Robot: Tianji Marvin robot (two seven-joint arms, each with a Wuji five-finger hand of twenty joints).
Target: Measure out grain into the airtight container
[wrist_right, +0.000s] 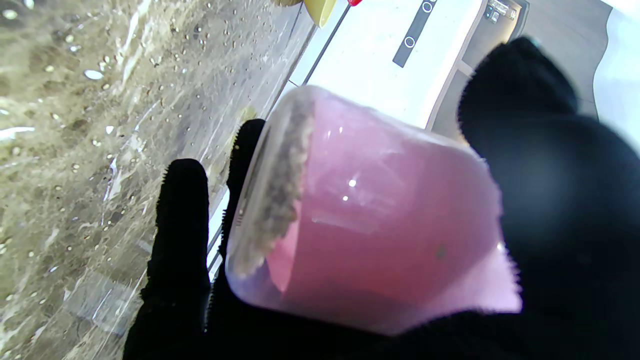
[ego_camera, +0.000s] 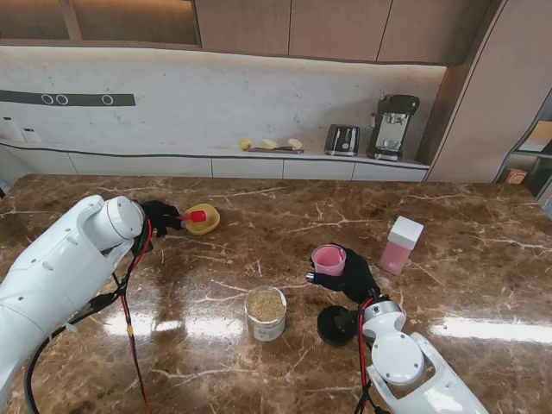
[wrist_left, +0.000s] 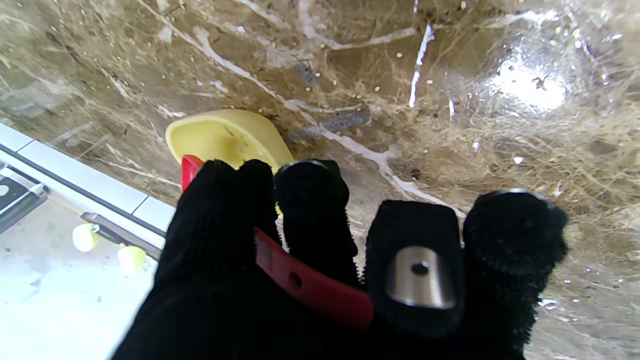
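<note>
Now my left hand [ego_camera: 160, 216] is closed around the handle of the red scoop [ego_camera: 203, 219], far left on the bench [ego_camera: 285, 216]. My right hand [ego_camera: 349, 278] grips the pink cup [ego_camera: 329, 259], right of the grain jar [ego_camera: 266, 313], near its black lid [ego_camera: 336, 325].

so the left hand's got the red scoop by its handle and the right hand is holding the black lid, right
Not quite. The left hand does grip the red scoop by its handle, but the right hand holds the pink cup, as the right wrist view shows. The black lid lies on the table.
</note>
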